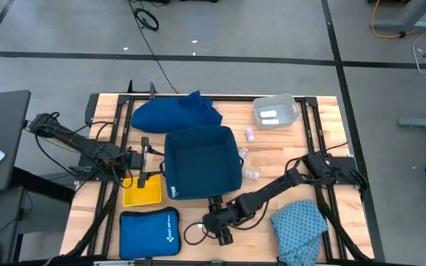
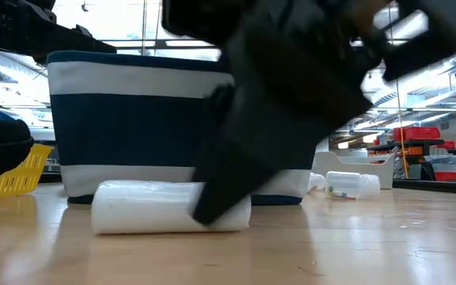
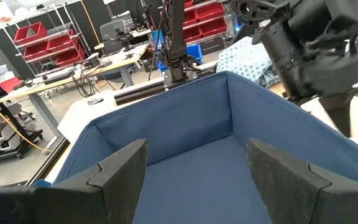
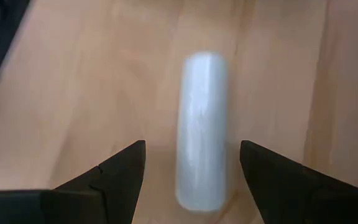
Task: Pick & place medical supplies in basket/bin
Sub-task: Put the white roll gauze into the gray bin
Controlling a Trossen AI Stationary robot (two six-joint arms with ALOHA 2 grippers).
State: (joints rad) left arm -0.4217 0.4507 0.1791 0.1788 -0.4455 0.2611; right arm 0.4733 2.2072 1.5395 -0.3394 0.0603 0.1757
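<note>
White roll (image 4: 202,130) on bare table (image 4: 73,81) beside basket (image 1: 202,161), between spread fingers of right gripper (image 4: 191,171); likely light, soft, best pinched mid-length; left gripper (image 3: 197,168) agape over basket.

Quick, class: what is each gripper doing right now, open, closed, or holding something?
Left gripper: jaws open, empty, facing into the blue basket.
Right gripper: jaws open, straddling a white roll on the table, not yet gripping it.
</note>
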